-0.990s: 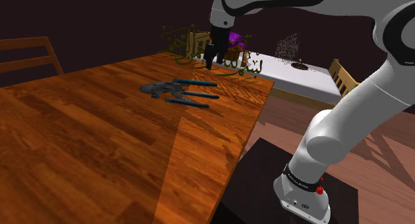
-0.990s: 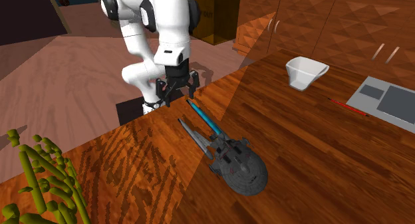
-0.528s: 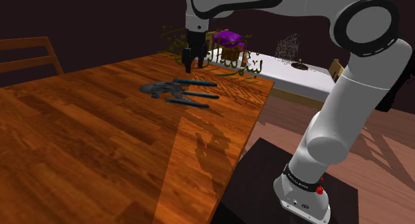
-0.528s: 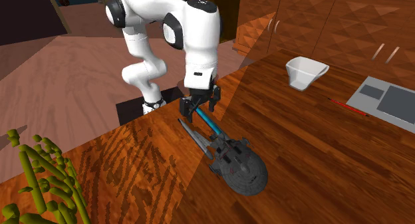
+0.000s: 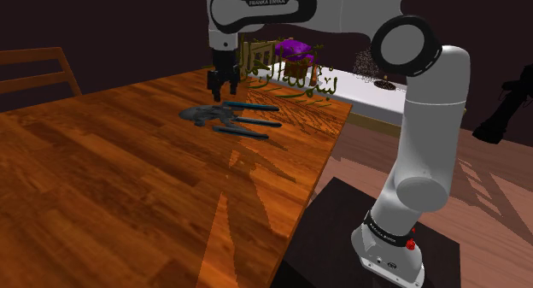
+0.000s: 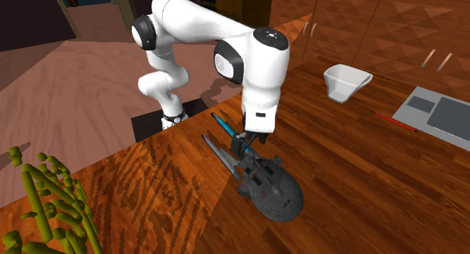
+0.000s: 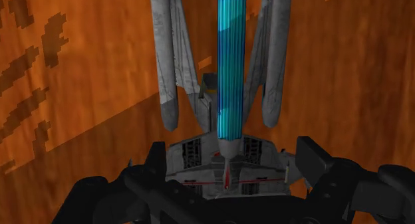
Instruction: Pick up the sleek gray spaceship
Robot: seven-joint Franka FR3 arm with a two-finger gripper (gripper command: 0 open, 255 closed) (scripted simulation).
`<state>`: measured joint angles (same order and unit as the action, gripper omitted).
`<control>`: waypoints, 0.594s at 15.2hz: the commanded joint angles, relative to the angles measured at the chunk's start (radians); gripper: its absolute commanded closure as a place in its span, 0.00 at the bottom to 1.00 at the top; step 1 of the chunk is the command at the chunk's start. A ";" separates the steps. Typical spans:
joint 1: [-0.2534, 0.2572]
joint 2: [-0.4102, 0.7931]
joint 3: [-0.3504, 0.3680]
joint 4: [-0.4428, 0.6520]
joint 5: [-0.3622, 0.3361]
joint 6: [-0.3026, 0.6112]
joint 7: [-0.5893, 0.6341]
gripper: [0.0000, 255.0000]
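In the shoulder view the white arm (image 5: 423, 115) is reaching out from its stand (image 5: 329, 226) over the wooden bench (image 5: 128, 192). The jaws are hanging straight down just above the grey spaceship (image 5: 224, 117), which is lying flat on the bench directly beneath them. That vertical pose is, I judge, setting up a top-down grip on a low, flat model. A leafy plant (image 5: 290, 77) is standing beyond the jaws, well clear of them. In the second exterior view the jaws are hovering close over the spaceship (image 6: 267, 188) where its long rear pods are joining the round hull. The disc is lying past the jaws toward the camera and the pods are trailing back toward the arm's base, and that narrow waist looks like the part slim enough to fit between them. A white bowl (image 6: 346, 83) is sitting well off to one side of the jaws. In the wrist view the jaws are standing apart, touching nothing, and are straddling the spaceship (image 7: 223, 166). A blue bar (image 7: 231, 63) is running straight ahead from the midpoint between them, with a grey pod on either side. Being centred like this, they are probably lining up to descend and close across the hull.
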<state>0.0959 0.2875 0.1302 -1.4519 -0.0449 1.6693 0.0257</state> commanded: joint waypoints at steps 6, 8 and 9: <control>0.000 0.014 0.000 -0.064 -0.001 0.077 0.001 0.00; 0.000 0.015 0.000 -0.064 -0.001 0.077 0.001 0.00; 0.000 0.015 0.000 -0.063 -0.001 0.077 0.001 1.00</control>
<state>0.0956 0.3023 0.1300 -1.5144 -0.0459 1.7446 0.0268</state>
